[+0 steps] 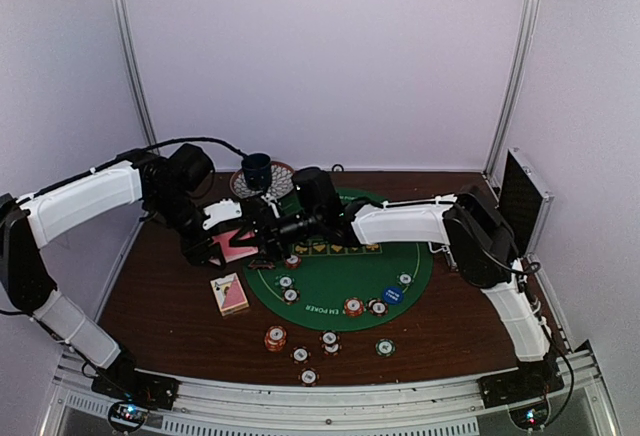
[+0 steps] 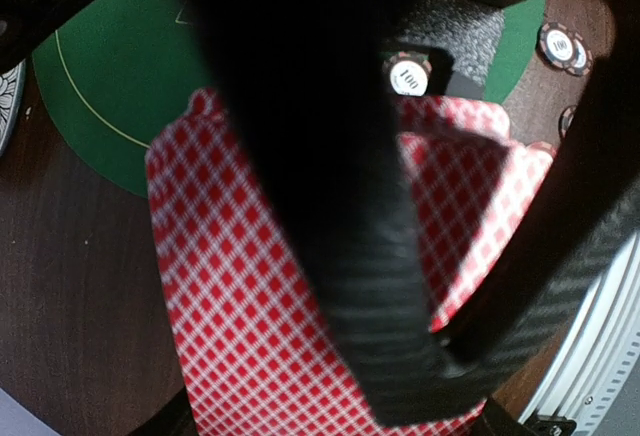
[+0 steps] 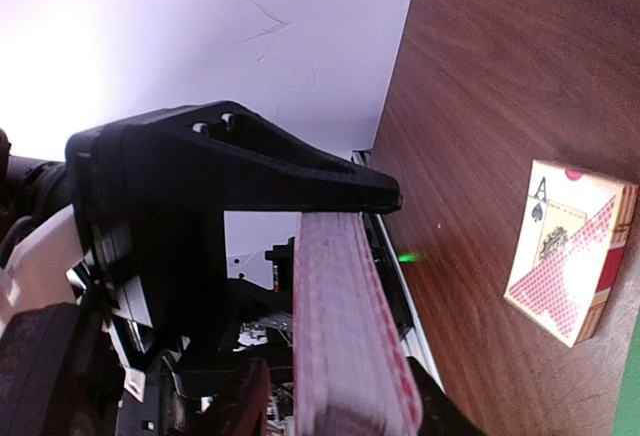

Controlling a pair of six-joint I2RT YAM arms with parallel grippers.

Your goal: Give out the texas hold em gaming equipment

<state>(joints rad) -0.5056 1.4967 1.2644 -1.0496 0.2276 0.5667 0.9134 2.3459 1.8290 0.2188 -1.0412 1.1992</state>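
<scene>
Pinching the pink-backed playing cards (image 1: 237, 246), left fingers (image 2: 350, 286) hold them over the bench (image 1: 160, 306), left of centre; right fingers (image 1: 283, 224) sit just beside them, partly spread, whether closing or not cannot be told.

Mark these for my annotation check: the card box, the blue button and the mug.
card box (image 1: 229, 294): top view, middle of its top face.
blue button (image 1: 392, 295): top view, its centre.
mug (image 1: 257, 171): top view, its outer wall.
</scene>
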